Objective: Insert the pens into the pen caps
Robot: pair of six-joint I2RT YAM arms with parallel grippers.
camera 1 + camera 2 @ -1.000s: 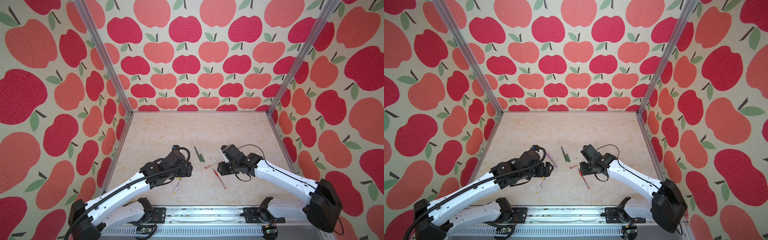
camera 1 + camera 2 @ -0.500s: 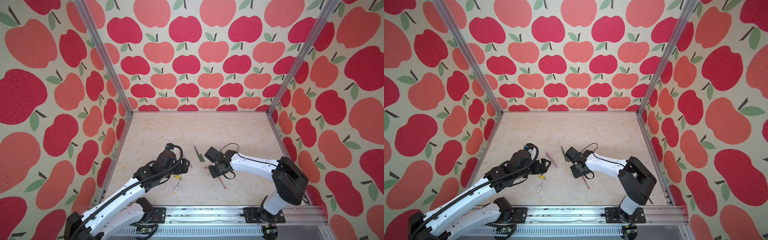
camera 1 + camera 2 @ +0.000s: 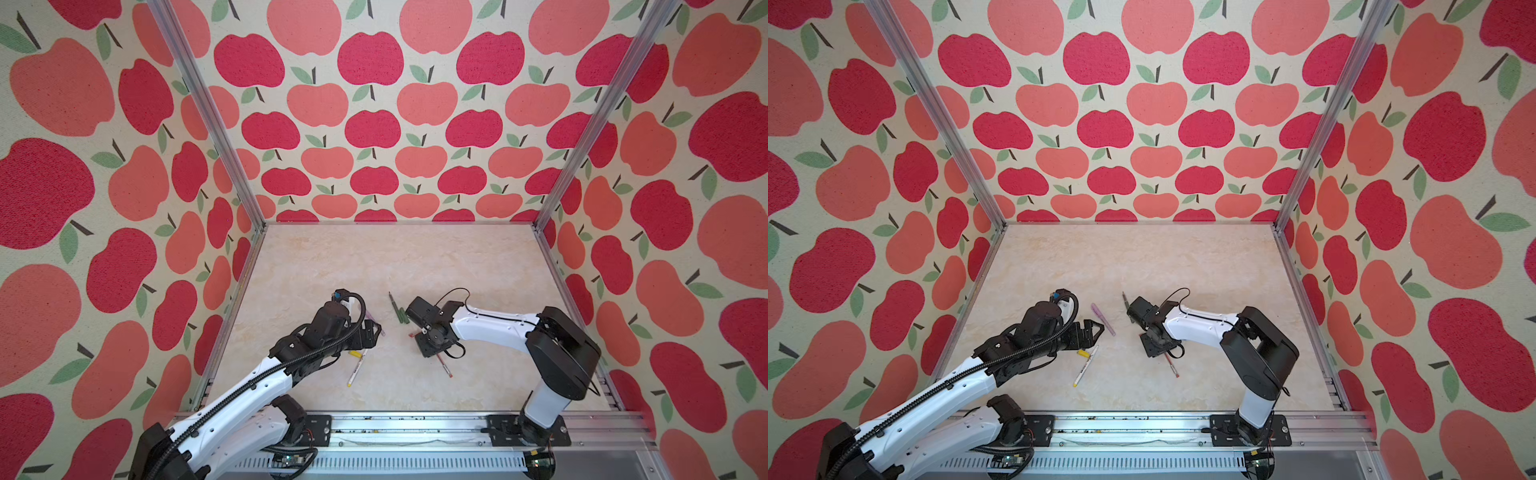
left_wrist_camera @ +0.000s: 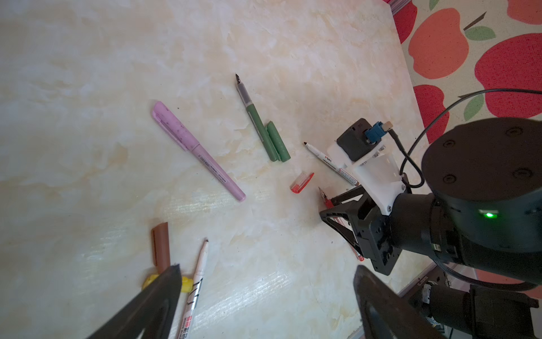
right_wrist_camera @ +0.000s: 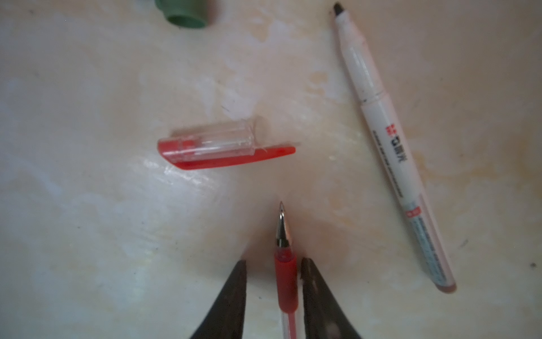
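The right pincer (image 5: pixel 273 261), jaws narrow with a gap on one side, is straddling the red pen (image 5: pixel 286 278) lying on the desk (image 5: pixel 88 220) and is needing centring before clamping, leaving the tip free for the nearby red cap (image 5: pixel 217 148).

overhead stereo pair, close downward wrist views

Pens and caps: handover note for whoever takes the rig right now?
Left gripper: open, empty, by the yellow cap and yellow-print pen.
Right gripper: open, jaws straddling the red pen, not clamped; red cap lies just ahead.
Done: lilac pen capped.
To do: four pairs uncapped: red, yellow, green pen beside green cap, brown-print pen apart from brown cap.
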